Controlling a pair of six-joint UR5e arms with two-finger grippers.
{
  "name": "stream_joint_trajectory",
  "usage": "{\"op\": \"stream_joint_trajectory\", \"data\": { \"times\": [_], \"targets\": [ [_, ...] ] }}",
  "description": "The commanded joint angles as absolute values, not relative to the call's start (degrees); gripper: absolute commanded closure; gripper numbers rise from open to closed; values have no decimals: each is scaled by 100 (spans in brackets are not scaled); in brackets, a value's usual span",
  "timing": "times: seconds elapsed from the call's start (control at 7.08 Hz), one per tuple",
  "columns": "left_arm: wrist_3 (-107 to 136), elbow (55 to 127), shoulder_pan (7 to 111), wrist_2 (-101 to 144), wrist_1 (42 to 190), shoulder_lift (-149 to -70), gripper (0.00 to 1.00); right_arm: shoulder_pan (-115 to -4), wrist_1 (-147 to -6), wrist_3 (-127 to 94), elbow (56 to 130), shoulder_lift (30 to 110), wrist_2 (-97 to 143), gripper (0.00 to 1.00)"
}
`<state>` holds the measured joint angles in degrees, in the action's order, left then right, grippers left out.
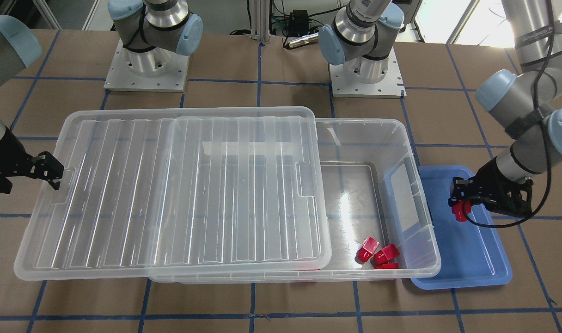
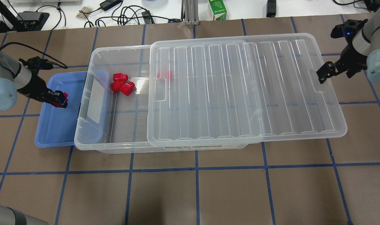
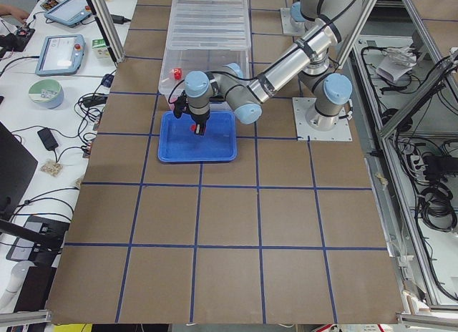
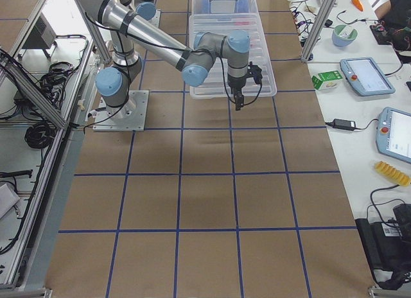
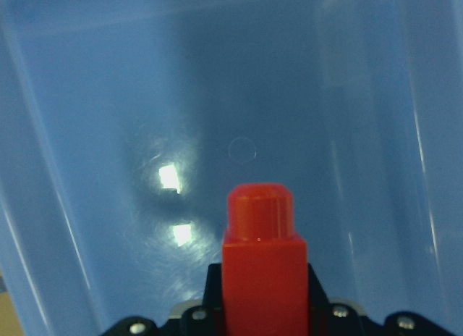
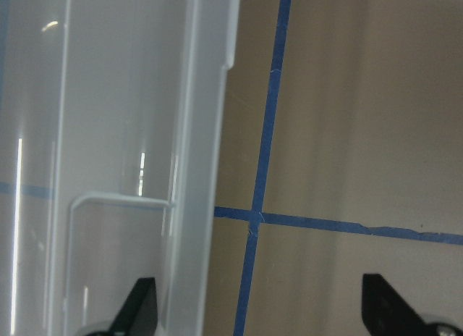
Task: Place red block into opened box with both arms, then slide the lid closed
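My left gripper (image 2: 60,100) (image 1: 460,210) is shut on a red block (image 5: 260,256) (image 1: 458,214) and holds it just above the blue tray (image 2: 57,128). The clear box (image 2: 93,54) (image 1: 417,157) stands next to the tray, its tray-side end uncovered. Three red blocks (image 2: 121,85) (image 1: 378,252) lie in that open end, and another red block (image 2: 164,75) shows under the lid's edge. The ribbed clear lid (image 2: 246,90) (image 1: 170,194) covers the rest and overhangs the far end. My right gripper (image 2: 325,74) (image 1: 52,175) (image 6: 260,314) is open at the lid's overhanging short edge, the rim between its fingers.
The blue tray (image 1: 470,261) sits against the box's short side. The two arm bases (image 1: 147,69) (image 1: 366,76) stand behind the box. A green carton (image 2: 217,9) and cables (image 2: 127,15) lie on the white bench past the table's edge.
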<state>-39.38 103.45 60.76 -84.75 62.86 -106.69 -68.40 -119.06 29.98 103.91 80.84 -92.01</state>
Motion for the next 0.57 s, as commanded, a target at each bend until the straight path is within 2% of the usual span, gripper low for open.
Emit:
{"op": "stream_joint_trajectory", "data": {
  "times": [0.0, 0.28, 0.42],
  "targets": [
    [-3894, 9618, 6126, -8464, 7440, -10381, 100, -6847, -11813, 2945, 10336, 8321, -9272, 0],
    [-3344, 9081, 6973, -8499, 7935, -10170, 100, -6847, -11350, 2927, 10292, 8839, -9255, 0],
    [-3018, 9070, 7414, -8516, 7971, -10108, 100, -6864, -11120, 2918, 10292, 9233, -9237, 0]
  ]
}}
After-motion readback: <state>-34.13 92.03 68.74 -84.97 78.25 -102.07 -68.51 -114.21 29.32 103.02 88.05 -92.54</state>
